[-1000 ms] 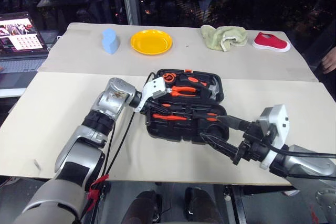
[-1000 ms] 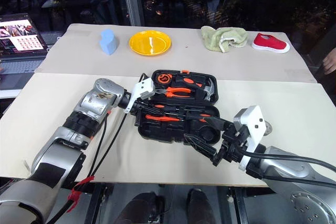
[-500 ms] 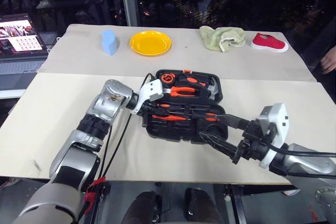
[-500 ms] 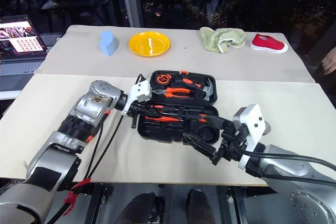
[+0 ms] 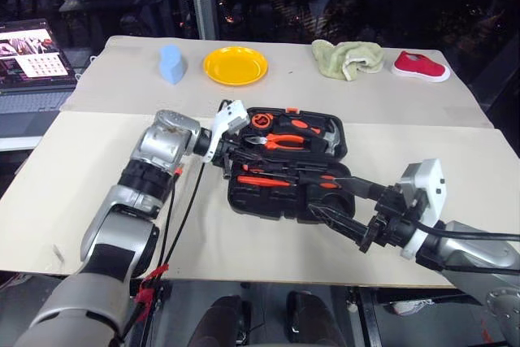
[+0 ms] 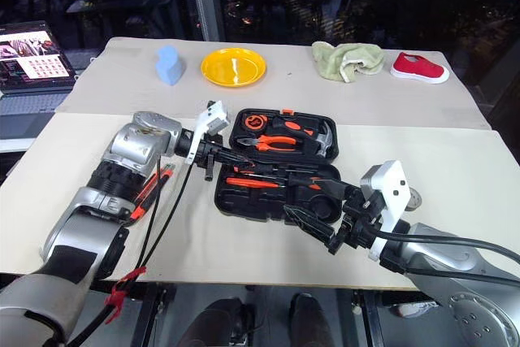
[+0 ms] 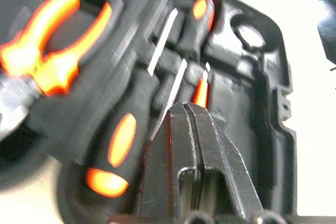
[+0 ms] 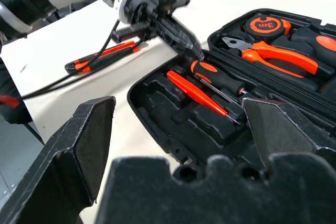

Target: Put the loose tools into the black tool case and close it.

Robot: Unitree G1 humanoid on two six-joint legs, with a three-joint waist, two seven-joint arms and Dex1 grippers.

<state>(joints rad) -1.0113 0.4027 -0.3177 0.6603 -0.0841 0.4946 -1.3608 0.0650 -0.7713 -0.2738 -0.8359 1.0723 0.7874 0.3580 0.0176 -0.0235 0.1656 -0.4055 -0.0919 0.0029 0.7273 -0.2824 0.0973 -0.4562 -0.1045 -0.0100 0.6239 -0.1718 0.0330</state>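
Note:
The black tool case (image 5: 244, 201) lies open in the middle of the table. Its near half holds a slim orange tester screwdriver (image 8: 197, 94) and two black-and-orange screwdrivers (image 7: 122, 141) (image 7: 201, 10). Orange-handled pliers (image 5: 286, 140) and a hammer (image 5: 329, 130) sit in the far half. The orange-and-black utility knife (image 8: 102, 56) lies on the table left of the case. My left gripper (image 7: 184, 109) is shut and empty, its tip over the case's left end beside the screwdriver shafts. My right gripper (image 5: 337, 201) is open over the case's near right corner, holding nothing.
At the back of the table are a blue object (image 5: 171, 63), a yellow plate (image 5: 236, 65), a green cloth (image 5: 348, 57) and a red shoe (image 5: 420, 66). A laptop (image 5: 32, 54) stands at the far left.
My left wrist has rolled and the forearm has drawn a little left and away, uncovering the utility knife on the table. The right arm has not moved.

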